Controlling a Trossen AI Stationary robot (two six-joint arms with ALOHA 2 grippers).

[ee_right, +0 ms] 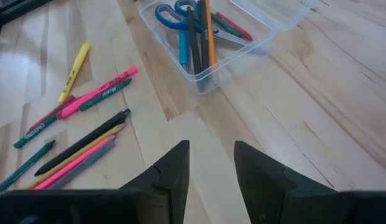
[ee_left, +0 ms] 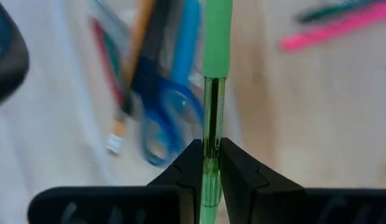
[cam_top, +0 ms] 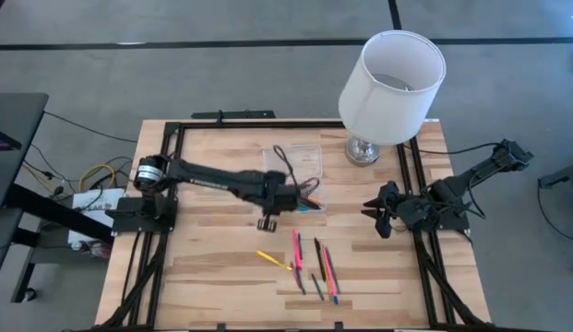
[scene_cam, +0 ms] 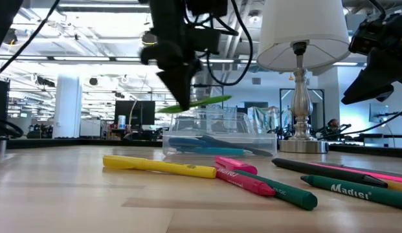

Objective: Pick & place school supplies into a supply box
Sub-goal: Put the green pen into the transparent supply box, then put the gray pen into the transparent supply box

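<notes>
The left gripper (ee_left: 206,163) has its jaws pinched tight on a green pen (ee_left: 212,93), and it hangs over the clear box (scene_cam: 219,134) near the middle of the table (cam_top: 212,277). From table height the pen lies nearly level, just above the box's rim and not yet inside.

The job now is a clean drop. The box already holds blue scissors (ee_right: 171,12), a blue pen, a black one and an orange pencil, all lying along its length, so the green pen should go in the same way (crosswise it would likely bridge the walls and stick out). It looks sensible to lower the pen until it is below the rim before parting the jaws, since a release from higher up could let it bounce on the scissors or roll off the edge. The open lid beside the box is best left untouched.

The right gripper (ee_right: 211,163) waits at the right side of the table with its jaws apart and nothing in them. The other supplies still lie on the wood nearer the front edge: a yellow marker (scene_cam: 158,166), a pink one (ee_right: 99,92), green ones and a few thin pencils.
</notes>
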